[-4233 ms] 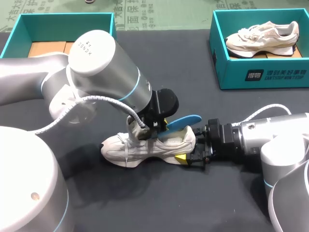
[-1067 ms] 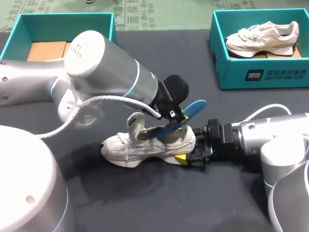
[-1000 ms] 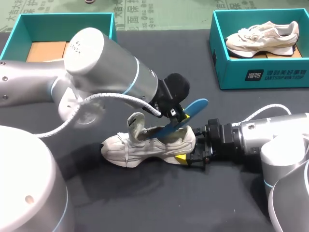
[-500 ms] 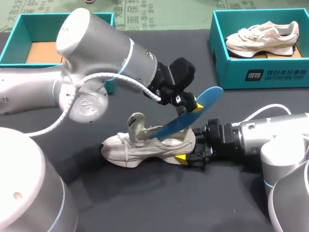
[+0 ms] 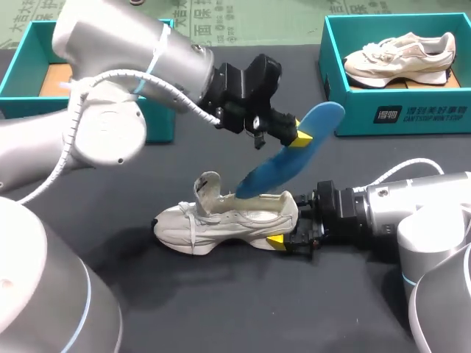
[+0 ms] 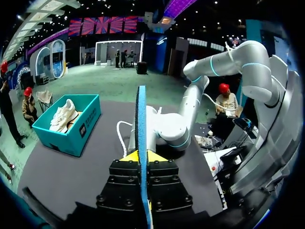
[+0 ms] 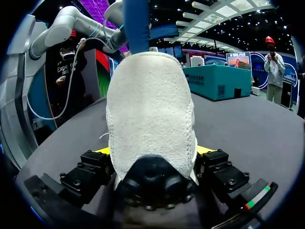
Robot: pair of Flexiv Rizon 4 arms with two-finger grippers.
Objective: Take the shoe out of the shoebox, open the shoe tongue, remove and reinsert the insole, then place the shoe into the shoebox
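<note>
A cream sneaker lies on its sole on the dark table, toe to the left and tongue pulled up. My right gripper is shut on its heel; in the right wrist view the heel fills the gap between the yellow-tipped fingers. My left gripper is above and behind the shoe, shut on a blue insole. The insole slants down and its lower end is at the shoe's opening. In the left wrist view the insole stands edge-on, pinched in that gripper.
A teal shoebox at the back right holds a second cream sneaker. Another teal box stands at the back left, partly hidden by my left arm. Bare table lies in front of the shoe.
My left gripper has lifted the blue insole up and back to the right, drawing it almost fully out of the shoe. The shoe and the right gripper have stayed put.
</note>
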